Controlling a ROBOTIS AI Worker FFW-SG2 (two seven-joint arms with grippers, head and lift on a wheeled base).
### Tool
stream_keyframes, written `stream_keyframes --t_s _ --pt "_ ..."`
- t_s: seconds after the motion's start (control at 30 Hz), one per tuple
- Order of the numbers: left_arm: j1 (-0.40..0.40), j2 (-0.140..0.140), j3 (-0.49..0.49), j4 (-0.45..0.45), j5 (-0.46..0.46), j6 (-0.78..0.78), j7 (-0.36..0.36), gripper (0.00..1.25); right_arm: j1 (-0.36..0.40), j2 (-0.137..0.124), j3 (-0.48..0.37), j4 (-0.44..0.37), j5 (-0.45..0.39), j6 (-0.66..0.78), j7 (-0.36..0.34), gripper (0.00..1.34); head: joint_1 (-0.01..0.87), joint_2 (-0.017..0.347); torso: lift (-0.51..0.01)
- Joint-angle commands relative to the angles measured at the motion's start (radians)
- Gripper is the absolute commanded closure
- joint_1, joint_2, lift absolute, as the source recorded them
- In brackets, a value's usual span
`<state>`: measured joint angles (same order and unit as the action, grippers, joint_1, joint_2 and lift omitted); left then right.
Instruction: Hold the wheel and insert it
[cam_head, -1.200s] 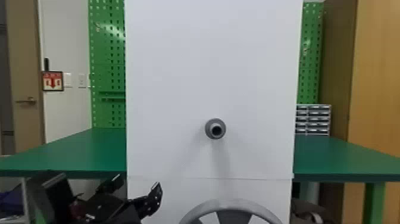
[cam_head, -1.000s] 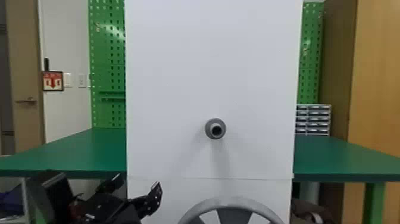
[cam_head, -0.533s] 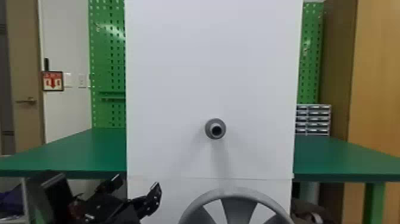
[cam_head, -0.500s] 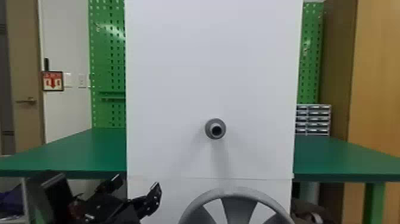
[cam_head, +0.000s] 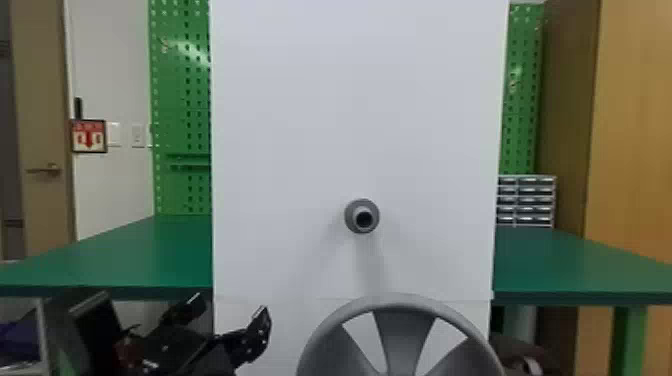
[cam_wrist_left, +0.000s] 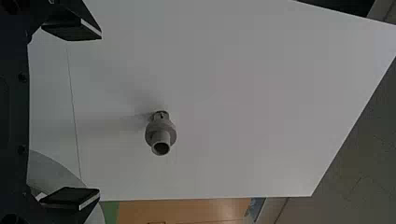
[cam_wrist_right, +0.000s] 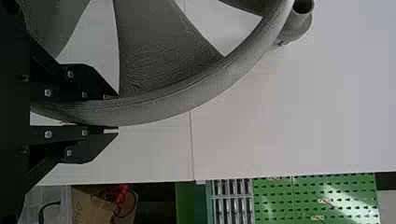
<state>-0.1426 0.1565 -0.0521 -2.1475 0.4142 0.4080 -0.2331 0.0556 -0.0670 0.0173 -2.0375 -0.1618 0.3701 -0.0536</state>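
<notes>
- Clamping the wheel (cam_head: 404, 330) by its rim, your right end effector (cam_wrist_right: 114, 112) has one flat black finger on the inner side of the rim and the other on the outer side, nearly together with only the rim's thickness between them.
- Your left end effector (cam_head: 230, 312) has its fingers wide apart; you see it low on the left, in front of the bench (cam_head: 125, 260).
- The wheel you hold is matte grey and round, with broad spokes that flare toward a smooth, curved rim; fine ridged lines run across the spoke surface.
- You have the wheel upright before the white panel (cam_head: 300, 150), lower than the peg (cam_head: 361, 216) and off it.
- The peg juts from the panel toward you: a grey tube with a wider round collar and a dark, hollow end.
- The panel is flat and smooth, with a thin horizontal seam below the peg.
- Behind it, your bench has a flat green top.
</notes>
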Motion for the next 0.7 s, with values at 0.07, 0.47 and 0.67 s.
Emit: stream_keyframes --t_s 0.07,0.47,0.67 --pt "0.000 0.000 0.000 0.000 -0.002 0.000 0.000 0.10 -0.037 -0.007 -0.010 -0.072 -0.011 0.164 0.001 1.13 0.097 0.015 -0.442" --pt "-0.002 0.000 -0.002 0.000 -0.003 0.000 0.000 0.10 -0.095 -0.013 -0.028 -0.142 -0.015 0.325 0.003 1.13 0.097 0.015 -0.442" --pt "-0.002 0.000 -0.003 0.000 -0.003 0.000 0.001 0.10 -0.117 -0.010 -0.034 -0.159 -0.016 0.372 0.003 1.13 0.097 0.015 -0.442"
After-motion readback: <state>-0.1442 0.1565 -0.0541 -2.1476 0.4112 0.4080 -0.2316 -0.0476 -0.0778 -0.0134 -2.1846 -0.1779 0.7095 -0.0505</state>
